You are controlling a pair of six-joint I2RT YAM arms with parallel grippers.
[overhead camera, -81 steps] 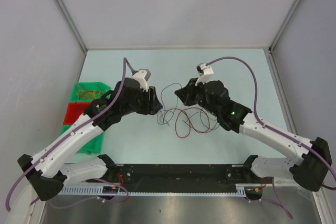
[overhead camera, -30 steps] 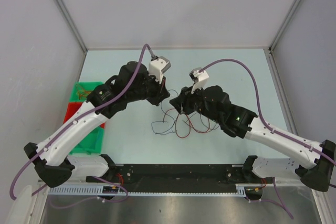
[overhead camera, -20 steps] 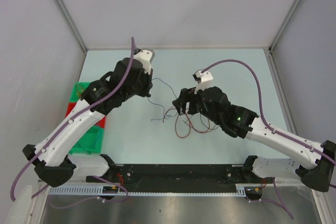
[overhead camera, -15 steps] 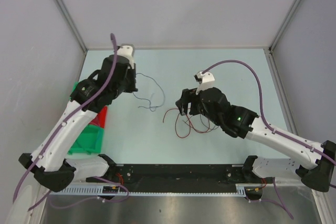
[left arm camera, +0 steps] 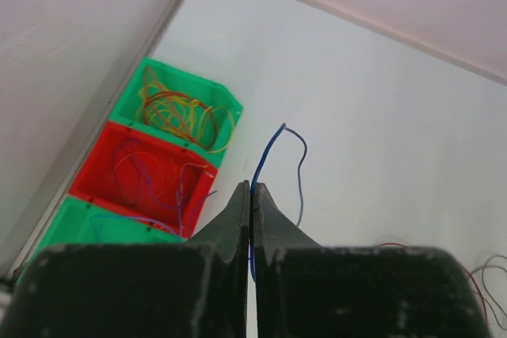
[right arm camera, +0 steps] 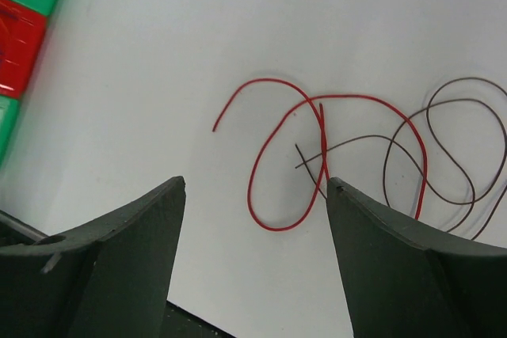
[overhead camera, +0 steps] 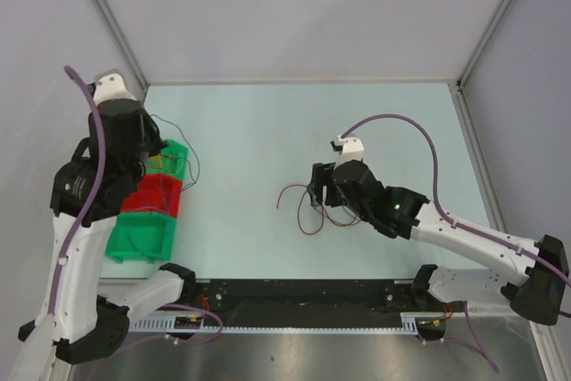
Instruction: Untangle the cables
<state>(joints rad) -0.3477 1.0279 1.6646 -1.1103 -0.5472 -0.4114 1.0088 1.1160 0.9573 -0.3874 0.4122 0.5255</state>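
Note:
My left gripper (overhead camera: pixel 153 160) is shut on a thin blue cable (left arm camera: pixel 270 146) and holds it over the bins at the table's left edge. The cable's free end curls down to the right of the bins (overhead camera: pixel 194 169). A red cable (right arm camera: pixel 262 81) and a maroon cable (right arm camera: pixel 455 79) lie looped over each other at mid-table, and also show in the top view (overhead camera: pixel 308 227). My right gripper (right arm camera: pixel 255 184) is open and empty just above the red cable's loop, with its right finger (right arm camera: pixel 380 219) over the red strand.
Three bins stand in a row at the left edge. A green bin (left arm camera: pixel 224 94) holds orange-yellow cables, a red bin (left arm camera: pixel 95 160) holds purple and blue ones, and a second green bin (left arm camera: pixel 59 223) is nearest. The enclosure's walls stand close behind the left arm.
My left arm has pulled the blue cable out of the tangle and swung left with it to the bins. My right gripper has stayed over the red and maroon cables.

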